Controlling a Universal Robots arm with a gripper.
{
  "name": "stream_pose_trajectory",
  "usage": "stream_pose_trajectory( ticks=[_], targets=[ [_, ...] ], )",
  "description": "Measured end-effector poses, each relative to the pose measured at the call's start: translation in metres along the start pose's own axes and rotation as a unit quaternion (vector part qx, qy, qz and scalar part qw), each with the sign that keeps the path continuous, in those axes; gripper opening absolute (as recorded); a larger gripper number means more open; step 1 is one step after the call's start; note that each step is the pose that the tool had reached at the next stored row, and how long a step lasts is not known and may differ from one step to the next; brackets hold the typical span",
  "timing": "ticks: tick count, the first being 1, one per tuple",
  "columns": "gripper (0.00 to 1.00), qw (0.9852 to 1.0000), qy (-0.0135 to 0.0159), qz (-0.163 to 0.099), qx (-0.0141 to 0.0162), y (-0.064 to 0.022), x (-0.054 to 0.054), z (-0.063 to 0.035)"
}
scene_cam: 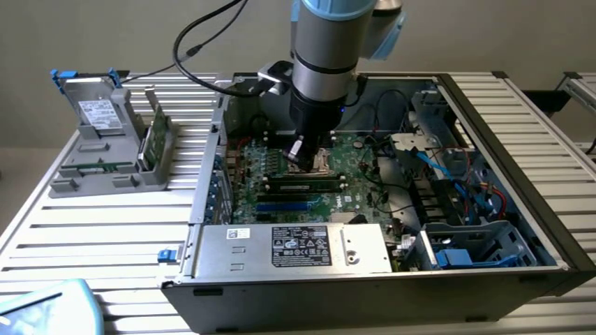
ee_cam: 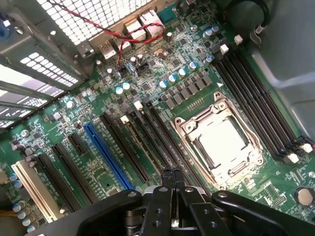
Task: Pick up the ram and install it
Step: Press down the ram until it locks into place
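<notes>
Pressed together and empty, your pincer (ee_cam: pixel 172 173) hovers over the ram (scene_cam: pixel 310 185), apparently already seated beside the socket (ee_cam: pixel 219 143); next, verify seating.

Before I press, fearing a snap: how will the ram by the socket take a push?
The ram looks thin and long, so probably stiff but brittle under uneven pressure. Lying along a slot, it likely won't slide. The narrow tip of the shut hand may concentrate force.
</notes>
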State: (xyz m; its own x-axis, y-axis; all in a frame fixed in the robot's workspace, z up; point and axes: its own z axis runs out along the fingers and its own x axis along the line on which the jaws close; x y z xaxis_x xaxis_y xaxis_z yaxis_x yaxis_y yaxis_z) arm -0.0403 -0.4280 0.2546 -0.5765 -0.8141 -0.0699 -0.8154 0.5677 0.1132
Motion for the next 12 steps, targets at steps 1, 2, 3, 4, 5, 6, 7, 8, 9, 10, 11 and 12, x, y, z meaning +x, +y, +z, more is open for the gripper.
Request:
stream_pose_trajectory(
  ticks=[1,2,3,4,5,6,7,8,9,10,11,12],
  targets=[
    [0.11,1.0,-0.0005,0.006,0.0002,0.0,0.0,0.0],
    [0.11,0.9999,-0.0012,0.013,0.0004,0.0,0.0,0.0],
    [0.11,0.9998,-0.0017,0.019,0.0006,0.0,0.0,0.0],
    [0.11,0.9997,-0.0022,0.025,0.0009,0.0,0.0,0.0],
    [0.11,0.9995,-0.0028,0.032,0.0011,0.0,0.0,0.0],
    [0.11,0.9993,-0.0034,0.038,0.0013,0.0,0.0,0.0],
    [0.11,0.999,-0.004,0.045,0.0016,0.0,0.0,0.0],
    [0.11,0.9987,-0.0046,0.051,0.0019,0.0,0.0,0.0],
    [0.11,0.9983,-0.0052,0.057,0.0021,0.0,0.0,0.0],
    [0.11,0.998,-0.0058,0.064,0.0024,0.0,0.0,0.0],
    [0.11,0.9975,-0.0065,0.07,0.0027,0.0,0.0,0.0],
    [0.11,0.997,-0.0071,0.077,0.0029,0.0,0.0,0.0]
  ],
)
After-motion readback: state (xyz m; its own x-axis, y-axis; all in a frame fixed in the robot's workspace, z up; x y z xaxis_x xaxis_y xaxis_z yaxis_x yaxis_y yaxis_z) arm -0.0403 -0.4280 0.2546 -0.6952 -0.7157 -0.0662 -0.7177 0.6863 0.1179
